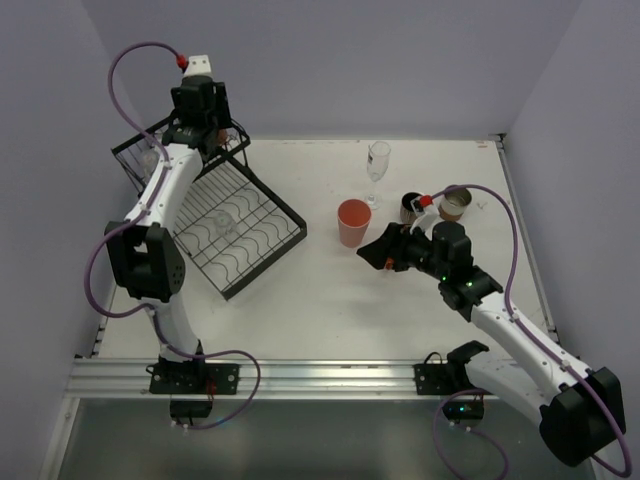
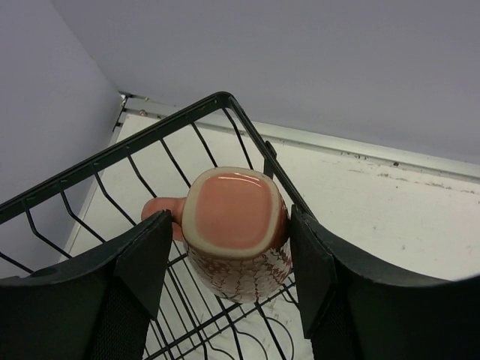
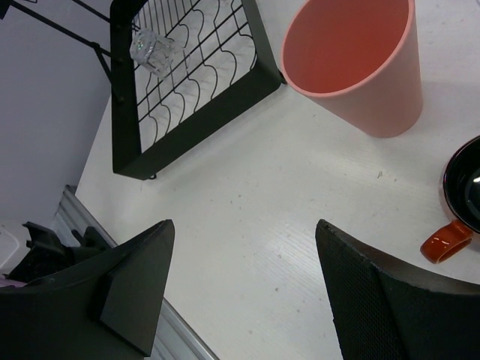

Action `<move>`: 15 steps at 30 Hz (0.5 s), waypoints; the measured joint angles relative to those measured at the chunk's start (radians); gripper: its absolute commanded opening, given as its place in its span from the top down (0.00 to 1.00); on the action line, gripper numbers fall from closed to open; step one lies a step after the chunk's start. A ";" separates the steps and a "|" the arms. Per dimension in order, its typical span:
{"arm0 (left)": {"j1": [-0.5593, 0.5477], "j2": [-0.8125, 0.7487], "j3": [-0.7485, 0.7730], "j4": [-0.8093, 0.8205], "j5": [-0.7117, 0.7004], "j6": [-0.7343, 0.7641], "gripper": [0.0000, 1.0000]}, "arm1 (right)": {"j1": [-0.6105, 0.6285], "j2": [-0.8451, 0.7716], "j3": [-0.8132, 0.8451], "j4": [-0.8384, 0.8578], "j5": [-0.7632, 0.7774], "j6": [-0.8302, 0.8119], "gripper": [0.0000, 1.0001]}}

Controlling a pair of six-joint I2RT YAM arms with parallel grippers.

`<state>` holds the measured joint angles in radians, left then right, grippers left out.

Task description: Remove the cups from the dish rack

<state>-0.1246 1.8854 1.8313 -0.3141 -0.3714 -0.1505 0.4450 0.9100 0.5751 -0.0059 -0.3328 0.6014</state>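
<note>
The black dish rack (image 1: 268, 248) stands at the left, its raised basket at the back. My left gripper (image 1: 206, 138) hangs over the basket. In the left wrist view it (image 2: 231, 220) is shut on a pink mug (image 2: 238, 240), which is bottom up and handle left, just above the rack wires (image 2: 150, 136). A clear glass (image 1: 222, 220) lies on the slotted tray and also shows in the right wrist view (image 3: 150, 49). On the table stand a salmon tumbler (image 1: 352, 222), a clear stemmed glass (image 1: 378, 162), an orange-red mug (image 1: 411, 206) and a brown cup (image 1: 456, 204). My right gripper (image 1: 373, 251) is open and empty beside the tumbler (image 3: 360, 67).
The rack's near corner (image 3: 142, 161) lies left of my right gripper (image 3: 244, 225). The orange-red mug's handle (image 3: 444, 241) is at the right edge of that view. Walls close the table at the back and both sides. A metal rail (image 1: 300, 378) runs along the near edge.
</note>
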 measured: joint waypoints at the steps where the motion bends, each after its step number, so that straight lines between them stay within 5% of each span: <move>1: 0.000 0.001 0.002 0.000 0.000 0.004 0.39 | 0.000 0.000 0.000 0.000 0.000 0.000 0.22; 7: 0.000 0.002 0.004 0.016 -0.008 0.016 0.62 | 0.002 0.006 0.000 0.000 0.000 -0.002 0.22; 15: -0.001 -0.066 -0.107 0.075 -0.010 0.015 0.73 | 0.011 0.014 0.000 0.000 0.000 -0.003 0.22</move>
<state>-0.1253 1.8194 1.7241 -0.2394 -0.3809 -0.1352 0.4561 0.9245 0.5751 -0.0059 -0.3328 0.5987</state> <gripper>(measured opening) 0.598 0.785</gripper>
